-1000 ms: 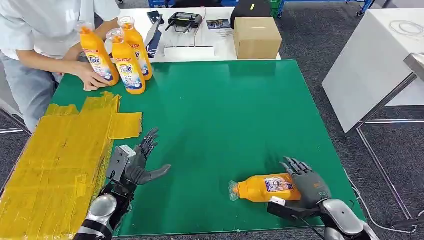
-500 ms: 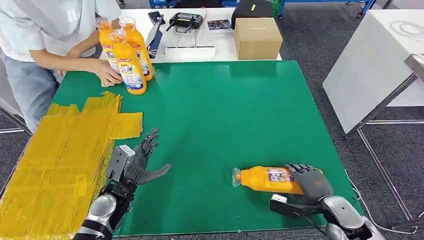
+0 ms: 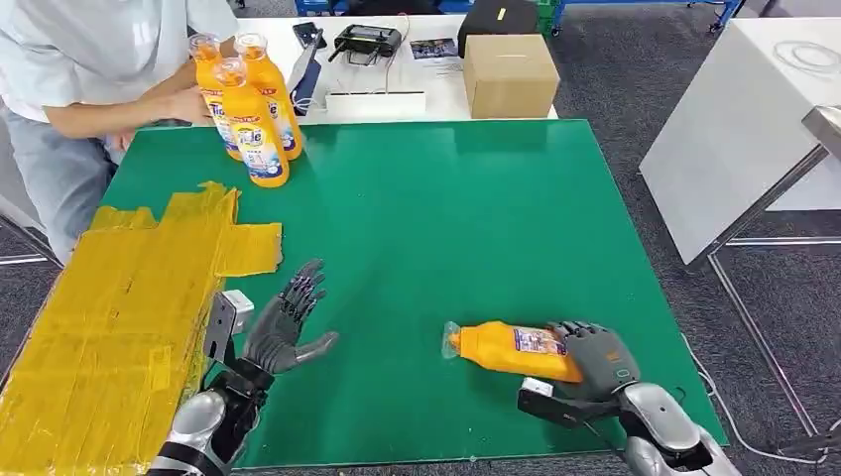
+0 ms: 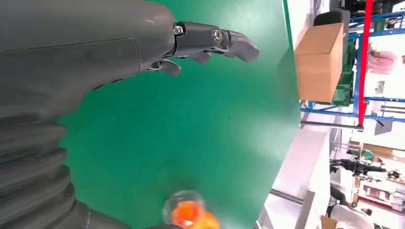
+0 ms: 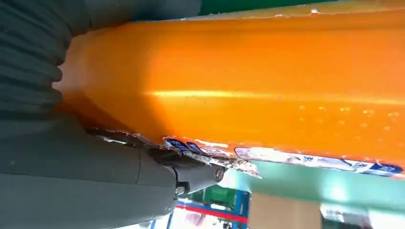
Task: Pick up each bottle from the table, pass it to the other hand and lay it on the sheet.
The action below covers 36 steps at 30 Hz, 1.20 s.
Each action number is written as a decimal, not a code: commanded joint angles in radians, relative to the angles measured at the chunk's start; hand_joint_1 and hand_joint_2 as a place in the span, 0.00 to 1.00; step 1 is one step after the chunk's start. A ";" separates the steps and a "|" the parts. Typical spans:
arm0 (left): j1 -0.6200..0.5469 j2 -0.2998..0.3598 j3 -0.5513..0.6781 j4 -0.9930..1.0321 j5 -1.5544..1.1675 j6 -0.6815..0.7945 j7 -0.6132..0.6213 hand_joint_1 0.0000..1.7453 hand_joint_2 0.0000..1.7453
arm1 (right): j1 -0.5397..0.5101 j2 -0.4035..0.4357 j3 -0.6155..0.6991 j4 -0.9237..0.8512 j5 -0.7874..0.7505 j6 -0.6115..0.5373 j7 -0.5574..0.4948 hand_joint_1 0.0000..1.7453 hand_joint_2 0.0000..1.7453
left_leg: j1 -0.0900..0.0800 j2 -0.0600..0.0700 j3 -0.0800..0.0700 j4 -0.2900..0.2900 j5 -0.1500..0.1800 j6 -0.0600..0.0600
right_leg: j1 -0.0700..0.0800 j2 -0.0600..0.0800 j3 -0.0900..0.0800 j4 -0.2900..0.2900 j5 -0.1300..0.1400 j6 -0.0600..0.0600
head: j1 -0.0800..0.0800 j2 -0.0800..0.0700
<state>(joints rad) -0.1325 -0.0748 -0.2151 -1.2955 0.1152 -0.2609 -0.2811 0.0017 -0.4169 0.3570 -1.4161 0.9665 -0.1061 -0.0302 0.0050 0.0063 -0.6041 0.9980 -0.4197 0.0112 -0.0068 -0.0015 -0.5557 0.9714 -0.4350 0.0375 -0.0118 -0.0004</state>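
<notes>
We are gripping the orange bottle (image 3: pixel 511 349) around its base end with our right hand (image 3: pixel 593 357), its cap pointing toward our left hand (image 3: pixel 283 324), near the green table's (image 3: pixel 446 218) front edge. Our left hand is hovering open, fingers spread, just beside the yellow sheet (image 3: pixel 109 307). At the table's far left corner, a person's hand (image 3: pixel 188 103) is beside three upright bottles (image 3: pixel 248 109).

We saw an orange bottle (image 3: pixel 511 349) lying sideways — base inside the right hand's (image 3: pixel 593 359) fingers (image 3: pixel 572 333), clear cap pointing away toward the yellow sheet (image 3: pixel 109 317).
</notes>
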 commanded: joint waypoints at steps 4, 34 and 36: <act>0.002 0.031 -0.054 -0.030 0.000 0.002 0.007 0.00 1.00 | -0.018 0.230 -0.138 -0.114 -0.150 -0.174 -0.107 1.00 1.00 | 0.001 0.002 0.002 -0.001 -0.002 -0.001 | 0.001 0.002 0.002 0.000 -0.001 -0.001 | 0.000 0.000; -0.133 0.047 -0.258 -0.052 0.057 0.014 0.000 0.00 1.00 | -0.166 0.465 -0.019 0.123 -0.749 0.052 -0.358 0.96 1.00 | 0.001 0.002 0.001 -0.001 -0.001 -0.001 | 0.001 0.002 0.001 -0.001 -0.001 -0.001 | 0.000 0.000; -0.135 0.047 -0.262 -0.051 0.059 0.016 0.000 0.00 1.00 | -0.170 0.467 -0.009 0.131 -0.749 0.058 -0.356 0.94 1.00 | 0.001 0.001 0.003 -0.001 -0.002 -0.001 | 0.001 0.002 0.003 -0.001 -0.001 -0.001 | 0.001 0.000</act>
<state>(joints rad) -0.2130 -0.0580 -0.4043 -1.3710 0.1636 -0.2522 -0.2842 -0.0840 0.0256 0.2895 -1.4272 0.2266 -0.0557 -0.3857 0.0051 0.0064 -0.6068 0.9977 -0.4197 0.0111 -0.0070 -0.0016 -0.5579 0.9718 -0.4356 0.0372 -0.0111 -0.0004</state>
